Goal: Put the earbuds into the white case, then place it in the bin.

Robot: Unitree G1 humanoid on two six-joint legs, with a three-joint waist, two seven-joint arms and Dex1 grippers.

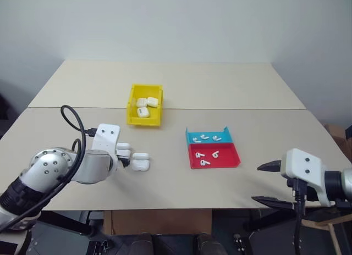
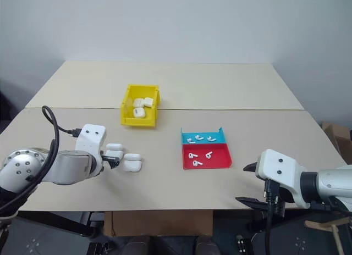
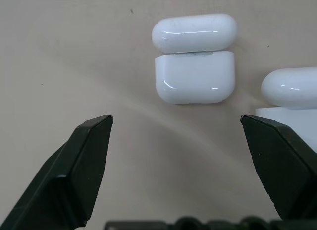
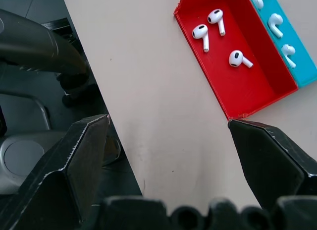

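Nearest the head camera, the left gripper (image 1: 125, 158) hung low over the near table (image 1: 231, 101), its two black fingers (image 3: 84, 165) spread wide with nothing between them. Just past its fingertips lay two white cases on the tabletop. One white case (image 3: 194, 59) lay squarely ahead of the gripper, a small glossy rounded shell with its hinged lid swung back, so that lid and body showed as two smooth white lobes meeting at a thin seam. A second open case (image 3: 290, 98) lay just beside it, partly hidden behind one finger.

At the near right edge of the table the right gripper (image 1: 265, 182) also stood with its fingers (image 4: 270, 155) wide apart and empty, hovering near the table edge, apart from everything on it.

Ahead of it lay a flat tray (image 1: 220, 161), red in its nearer half and teal in its farther half. Three earbuds (image 4: 218, 34) lay loose in the red part: tiny, glossy white, each with a short stem. Three more earbuds (image 1: 209, 137) lay in the teal part.

Farther back, left of the tray, stood the bin (image 1: 133, 109), small, rectangular and yellow with upright walls. Inside it lay several closed cases (image 1: 146, 105) bunched together.
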